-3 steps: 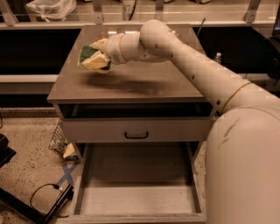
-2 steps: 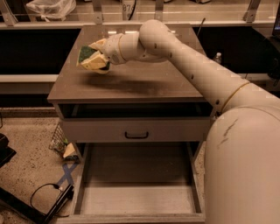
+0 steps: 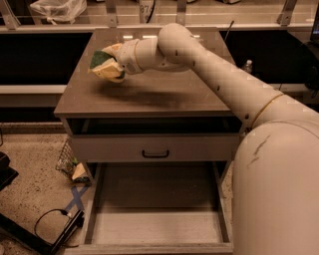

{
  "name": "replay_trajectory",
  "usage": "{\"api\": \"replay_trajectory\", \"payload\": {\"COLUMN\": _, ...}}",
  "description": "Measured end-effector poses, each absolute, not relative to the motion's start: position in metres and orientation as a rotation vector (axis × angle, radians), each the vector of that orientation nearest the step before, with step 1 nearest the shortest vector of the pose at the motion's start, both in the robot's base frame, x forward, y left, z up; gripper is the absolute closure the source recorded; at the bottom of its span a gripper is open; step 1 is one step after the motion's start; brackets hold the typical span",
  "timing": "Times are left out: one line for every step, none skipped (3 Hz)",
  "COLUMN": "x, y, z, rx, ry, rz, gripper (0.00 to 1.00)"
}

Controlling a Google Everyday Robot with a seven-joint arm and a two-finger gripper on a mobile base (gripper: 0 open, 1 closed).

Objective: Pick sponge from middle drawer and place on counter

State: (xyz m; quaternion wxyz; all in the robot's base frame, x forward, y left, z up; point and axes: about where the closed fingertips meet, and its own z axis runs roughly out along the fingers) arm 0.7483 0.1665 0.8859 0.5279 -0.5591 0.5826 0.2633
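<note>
Tool opening around the sponge, green scrub face pointing up and left, yellow body under it. Fingers and yellow body blend together, so exactly where the pads sit is hard to make out. Tool hangs over the left part of the worktop, just above the surface, with its shadow on the top below and to the right; sponge not resting on the worktop. Arm reaches in from the right across the worktop, and its big cream shoulder blocks the lower right corner of the view.

Below the worktop edge is a dark open slot, then a grey drawer front with a black handle. Under that the middle drawer is pulled out, pale floor bare, its right wall partly hidden by the arm.

On the floor to the left: wire basket, blue tape cross, black cable. Plastic bag sits behind at top left, cut off by the frame; small bottle at right.
</note>
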Motion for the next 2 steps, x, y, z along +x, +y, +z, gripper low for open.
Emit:
{"api": "replay_trajectory", "payload": {"x": 0.7474, "y": 0.1695, "z": 0.8848, "rx": -1.339, "ry": 1.391, "rz": 0.633, "gripper": 0.0}}
{"api": "replay_trajectory", "payload": {"x": 0.7474, "y": 0.1695, "z": 0.8848, "rx": -1.339, "ry": 1.391, "rz": 0.633, "gripper": 0.0}}
